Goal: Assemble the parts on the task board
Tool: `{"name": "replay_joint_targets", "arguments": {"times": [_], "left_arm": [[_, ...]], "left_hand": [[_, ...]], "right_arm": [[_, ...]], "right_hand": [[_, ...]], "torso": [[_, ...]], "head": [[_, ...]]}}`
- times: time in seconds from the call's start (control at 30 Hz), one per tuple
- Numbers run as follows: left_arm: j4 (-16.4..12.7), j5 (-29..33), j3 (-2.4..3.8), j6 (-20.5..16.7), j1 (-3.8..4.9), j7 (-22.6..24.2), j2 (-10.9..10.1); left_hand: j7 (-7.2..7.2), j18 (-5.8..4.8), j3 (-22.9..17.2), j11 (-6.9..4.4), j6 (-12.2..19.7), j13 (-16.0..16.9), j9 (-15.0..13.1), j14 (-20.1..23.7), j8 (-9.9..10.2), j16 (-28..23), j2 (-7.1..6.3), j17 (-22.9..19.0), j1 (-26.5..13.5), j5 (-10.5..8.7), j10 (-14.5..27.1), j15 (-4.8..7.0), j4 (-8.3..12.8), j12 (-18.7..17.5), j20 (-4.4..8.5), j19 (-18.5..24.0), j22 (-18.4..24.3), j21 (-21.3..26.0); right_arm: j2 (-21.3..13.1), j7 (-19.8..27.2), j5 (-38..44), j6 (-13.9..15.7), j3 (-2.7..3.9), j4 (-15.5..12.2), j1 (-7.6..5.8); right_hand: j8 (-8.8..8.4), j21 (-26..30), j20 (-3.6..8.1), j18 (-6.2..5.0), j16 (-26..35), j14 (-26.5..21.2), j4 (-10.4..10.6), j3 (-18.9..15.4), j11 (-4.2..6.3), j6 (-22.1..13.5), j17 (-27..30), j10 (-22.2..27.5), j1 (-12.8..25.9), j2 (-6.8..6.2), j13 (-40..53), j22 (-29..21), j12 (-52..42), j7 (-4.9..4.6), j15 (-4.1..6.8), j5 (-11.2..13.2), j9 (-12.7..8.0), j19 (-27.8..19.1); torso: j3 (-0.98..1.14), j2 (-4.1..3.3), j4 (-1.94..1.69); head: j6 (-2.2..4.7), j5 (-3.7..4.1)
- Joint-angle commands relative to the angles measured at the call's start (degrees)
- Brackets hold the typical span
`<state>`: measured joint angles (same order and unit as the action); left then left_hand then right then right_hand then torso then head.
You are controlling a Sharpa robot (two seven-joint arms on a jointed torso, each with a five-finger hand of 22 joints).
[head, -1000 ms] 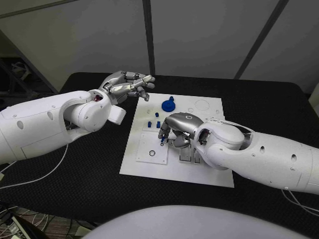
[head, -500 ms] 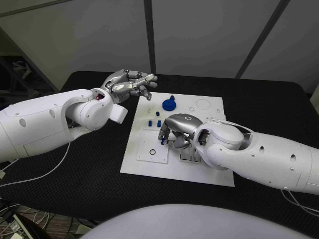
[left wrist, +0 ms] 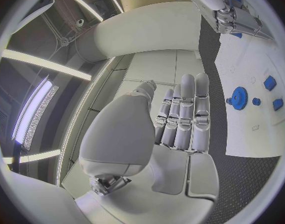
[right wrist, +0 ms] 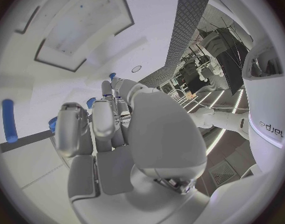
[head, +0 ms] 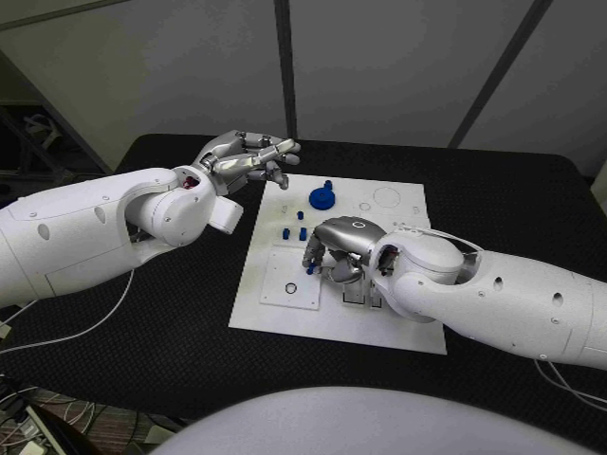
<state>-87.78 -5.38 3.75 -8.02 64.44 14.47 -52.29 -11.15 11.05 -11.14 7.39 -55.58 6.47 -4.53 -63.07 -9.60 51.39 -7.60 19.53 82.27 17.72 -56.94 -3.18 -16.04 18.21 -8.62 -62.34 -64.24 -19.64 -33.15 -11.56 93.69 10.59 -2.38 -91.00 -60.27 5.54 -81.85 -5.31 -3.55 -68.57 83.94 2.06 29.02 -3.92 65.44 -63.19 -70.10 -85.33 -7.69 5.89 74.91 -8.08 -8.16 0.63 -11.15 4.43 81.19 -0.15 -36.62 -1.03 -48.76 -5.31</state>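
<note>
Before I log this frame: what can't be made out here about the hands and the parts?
- Head view: the full shape of the blue part in the right hand; its fingertips cover some of it.
- Right wrist view: its palm and fingers cover whatever lies beneath them.
- Head view: the small parts on the board are too small to tell their shapes.
- Left wrist view: the board's near end is cut off by the rim.

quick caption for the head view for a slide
Right robot hand works low over the white task board among small blue parts; left robot hand hovers empty beside it.
</note>
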Motion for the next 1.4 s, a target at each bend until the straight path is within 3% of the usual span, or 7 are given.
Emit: {"name": "replay_joint_targets", "arguments": {"times": [0.03,0.27,0.6,0.77,1.07,1.33,1.4], "left_arm": [[0.0,0.2,0.05,0.7,0.09,0.7,0.1],[0.0,0.2,0.05,0.7,0.10,0.6,0.1],[0.0,0.2,0.05,1.0,0.10,0.3,0.2],[0.1,0.2,0.05,1.1,0.11,0.0,0.2],[0.4,0.2,0.04,1.1,0.10,-0.5,0.2],[0.6,0.2,0.04,1.3,0.08,-0.7,0.2],[0.6,0.2,0.04,1.3,0.08,-0.7,0.1]], "left_hand": [[-0.11,-0.74,0.4,0.10,0.4,0.1,0.1,0.5,-0.2,-0.2,0.11,-0.1,0.2,-0.06,0.5,-0.02,0.0,0.3,-0.25,-0.1,0.1,0.2],[-0.14,-0.74,0.5,0.13,0.5,0.1,0.1,0.6,-0.3,-0.2,0.15,-0.1,0.3,-0.05,0.6,-0.04,0.0,0.4,-0.28,-0.1,0.1,0.3],[-0.14,-0.74,0.5,0.13,0.5,0.1,0.1,0.6,-0.3,-0.2,0.15,-0.1,0.3,-0.05,0.6,-0.04,0.0,0.4,-0.28,-0.1,0.1,0.3],[-0.17,-0.74,0.6,0.16,0.6,0.1,0.1,0.6,-0.3,-0.2,0.23,-0.1,0.3,-0.04,0.8,-0.07,0.0,0.5,-0.30,-0.1,0.2,0.4],[-0.26,-0.74,0.8,0.24,1.0,0.1,0.1,0.7,-0.4,-0.2,0.34,-0.2,0.4,-0.04,1.1,-0.13,0.0,0.7,-0.35,0.0,0.2,0.5],[-0.30,-0.74,0.9,0.28,1.1,0.1,0.1,0.7,-0.4,-0.2,0.37,-0.2,0.4,-0.05,1.3,-0.16,0.0,0.7,-0.37,0.0,0.3,0.5],[-0.30,-0.74,0.9,0.28,1.1,0.1,0.1,0.7,-0.4,-0.2,0.37,-0.2,0.4,-0.05,1.3,-0.16,0.0,0.7,-0.37,0.0,0.3,0.5]], "right_arm": [[0.0,0.0,0.2,-1.4,-0.01,0.1,-0.05],[0.5,-0.2,0.5,-1.7,-0.06,0.4,-0.03],[1.1,0.0,0.6,-1.6,-1.00,0.8,0.02],[1.2,-0.1,0.6,-0.5,-1.10,1.0,0.05],[0.0,0.2,0.9,4.2,-1.13,0.0,0.37],[-3.4,1.1,0.9,7.9,-1.01,-3.5,0.59],[-4.7,1.0,1.0,8.6,-0.57,-4.5,0.59]], "right_hand": [[0.02,-0.2,-0.14,0.61,-0.3,2.3,-0.2,0.1,-0.06,0.3,0.1,-0.3,0.5,0.14,0.0,4.4,0.3,0.00,0.12,-0.2,0.0,0.4],[0.00,-0.2,-0.14,0.59,-0.3,2.3,-0.2,0.0,-0.07,0.3,0.1,-0.3,0.6,0.16,0.0,4.4,0.3,-0.01,0.11,-0.3,0.0,0.3],[-0.45,-0.1,-0.26,0.57,-0.5,2.2,-0.2,-0.7,-0.24,-0.2,0.3,0.2,1.6,-0.11,-0.1,4.3,0.8,-0.17,-0.05,-0.7,-0.1,0.2],[-2.15,0.2,-0.89,0.48,-0.7,2.1,0.1,-2.0,-1.28,-4.5,0.6,3.6,3.6,-1.33,-0.9,3.9,2.6,-1.09,-0.94,-2.1,-0.8,-0.3],[-2.03,1.5,-1.66,0.02,-0.8,1.6,-0.2,-3.1,-2.04,-10.5,1.5,8.8,4.7,-2.42,-1.6,2.4,2.9,-0.83,-1.56,-2.6,-0.7,-1.6],[-1.89,1.6,-1.71,-0.03,-0.8,1.5,-0.2,-3.4,-2.03,-10.9,1.7,9.0,4.9,-2.56,-1.6,2.3,2.3,-0.52,-1.55,-2.5,-0.6,-1.7],[-1.85,1.6,-1.71,-0.03,-0.8,1.5,-0.2,-3.5,-1.99,-11.0,1.7,9.0,5.0,-2.63,-1.5,2.3,2.0,-0.41,-1.53,-2.5,-0.6,-1.7]], "torso": [[-0.03,-0.02,-0.01],[-0.02,-0.01,-0.08],[0.00,0.03,0.01],[0.02,0.04,0.09],[0.05,0.00,0.07],[0.12,0.00,0.07],[0.08,0.04,0.17]], "head": [[-0.07,-0.02],[-0.20,-0.08],[-0.35,-0.24],[-0.31,-0.24],[-0.06,-0.17],[0.02,-0.23],[0.10,-0.23]]}}
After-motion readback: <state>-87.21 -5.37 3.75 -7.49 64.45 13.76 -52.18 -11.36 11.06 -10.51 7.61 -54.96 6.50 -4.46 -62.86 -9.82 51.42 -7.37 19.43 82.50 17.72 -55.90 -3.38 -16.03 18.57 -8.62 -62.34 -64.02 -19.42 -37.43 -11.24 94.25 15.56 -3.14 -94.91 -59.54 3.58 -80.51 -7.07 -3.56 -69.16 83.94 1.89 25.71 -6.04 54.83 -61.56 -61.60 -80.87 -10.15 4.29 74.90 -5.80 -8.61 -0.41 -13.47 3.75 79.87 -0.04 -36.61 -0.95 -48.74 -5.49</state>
